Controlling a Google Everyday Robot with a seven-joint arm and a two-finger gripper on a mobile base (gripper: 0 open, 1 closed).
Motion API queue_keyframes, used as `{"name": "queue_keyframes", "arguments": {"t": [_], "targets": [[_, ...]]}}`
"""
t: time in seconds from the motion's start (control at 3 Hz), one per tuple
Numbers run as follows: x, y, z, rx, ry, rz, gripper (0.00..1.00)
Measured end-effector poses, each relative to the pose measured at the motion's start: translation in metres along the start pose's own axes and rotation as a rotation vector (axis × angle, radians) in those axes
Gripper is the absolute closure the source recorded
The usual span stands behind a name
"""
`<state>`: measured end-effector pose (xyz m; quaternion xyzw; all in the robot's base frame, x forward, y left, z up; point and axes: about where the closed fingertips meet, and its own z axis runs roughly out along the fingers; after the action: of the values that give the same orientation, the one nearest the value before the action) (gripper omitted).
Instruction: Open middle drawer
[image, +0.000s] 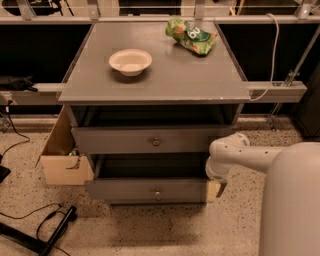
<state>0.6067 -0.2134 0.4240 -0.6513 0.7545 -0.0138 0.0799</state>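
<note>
The middle drawer (125, 191) is the lower of the two grey fronts in view. It has a small round knob (157, 193) at its centre and stands pulled out, with its dark tray showing behind the front. My gripper (215, 189) is at the right end of this drawer front, right against its corner. The white arm (240, 155) reaches in from the right. Above it, a taller grey drawer (115, 141) with a bigger knob (156, 142) is also pulled out a little.
The grey cabinet top (170, 80) holds a white bowl (130, 61) and a green snack bag (191, 35). An open cardboard box (62, 167) stands against the cabinet's left side. Black cables and a stand (47, 232) lie on the speckled floor at the lower left.
</note>
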Motion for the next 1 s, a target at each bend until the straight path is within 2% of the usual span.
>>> {"name": "queue_keyframes", "arguments": {"t": [0.33,0.67,1.0], "targets": [[0.004,0.007,0.035,-0.054,0.001,0.02,0.0],[0.004,0.007,0.034,-0.054,0.001,0.02,0.0],[-0.003,0.023,0.027,-0.051,-0.017,-0.024,0.03]]}}
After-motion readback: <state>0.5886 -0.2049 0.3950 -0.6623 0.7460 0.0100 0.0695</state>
